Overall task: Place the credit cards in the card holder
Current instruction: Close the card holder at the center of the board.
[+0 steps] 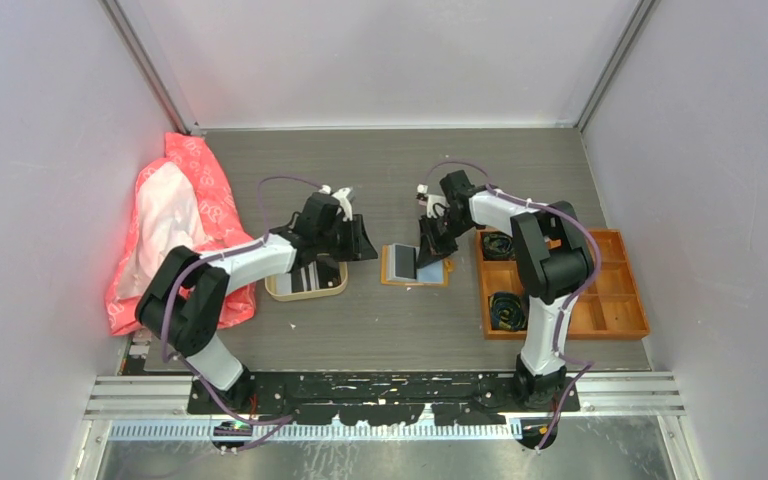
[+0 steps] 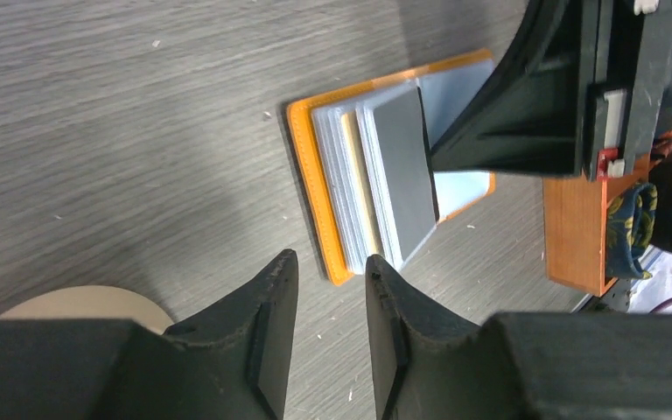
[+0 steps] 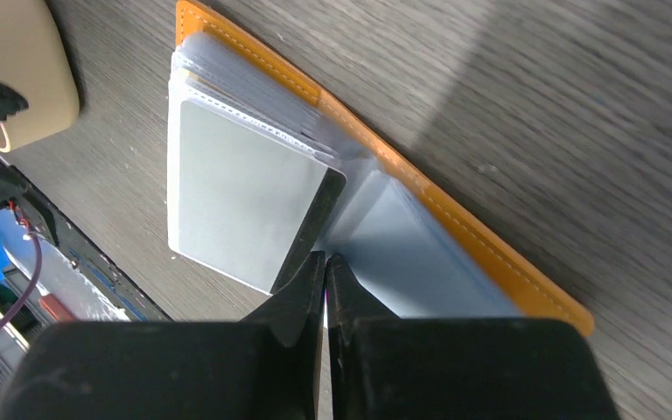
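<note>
The mustard-orange card holder (image 1: 412,283) lies open on the table between the arms, its clear leaves fanned up; it also shows in the left wrist view (image 2: 311,175) and the right wrist view (image 3: 490,254). A pale grey card (image 3: 241,201) sits on top of the raised leaves (image 2: 400,166). Dark striped cards (image 1: 312,276) lie in the beige tray (image 1: 278,291). My right gripper (image 1: 430,250) is shut, its tips (image 3: 325,258) at the fold between the raised leaves and the flat pale blue page. My left gripper (image 1: 360,240) is open and empty (image 2: 331,262), just left of the holder.
An orange compartmented box (image 1: 620,310) with black coils stands right of the holder, and its corner shows in the left wrist view (image 2: 569,227). A pink and white bag (image 1: 180,220) lies at the far left. The tray's edge shows in both wrist views (image 2: 79,302) (image 3: 17,79).
</note>
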Action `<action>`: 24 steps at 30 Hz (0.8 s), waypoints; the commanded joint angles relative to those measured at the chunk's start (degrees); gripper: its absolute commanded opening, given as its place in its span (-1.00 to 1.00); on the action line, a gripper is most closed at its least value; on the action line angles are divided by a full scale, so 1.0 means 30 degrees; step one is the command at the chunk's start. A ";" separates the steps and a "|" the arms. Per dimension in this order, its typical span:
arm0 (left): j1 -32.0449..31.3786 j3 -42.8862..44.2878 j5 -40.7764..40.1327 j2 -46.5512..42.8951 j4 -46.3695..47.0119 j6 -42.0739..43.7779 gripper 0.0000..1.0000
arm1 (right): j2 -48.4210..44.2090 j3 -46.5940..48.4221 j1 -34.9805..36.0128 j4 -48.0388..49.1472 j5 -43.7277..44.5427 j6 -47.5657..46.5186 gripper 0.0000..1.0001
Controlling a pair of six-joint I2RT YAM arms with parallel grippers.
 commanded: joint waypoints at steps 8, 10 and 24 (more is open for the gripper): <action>0.0465 0.0657 0.1522 0.1974 0.1704 -0.0978 -0.26 | -0.0239 0.1160 -0.0243 -0.0429 -0.0232 -0.0329 -0.80; 0.0462 0.0865 0.1427 0.2266 0.1505 -0.0818 -0.24 | -0.0523 0.1013 -0.0475 -0.0374 -0.0127 -0.0370 -0.81; 0.0465 0.1411 0.2542 0.4619 0.1637 -0.1327 -0.11 | 0.0640 0.1294 -0.0199 -0.0972 0.0360 -0.0522 -0.80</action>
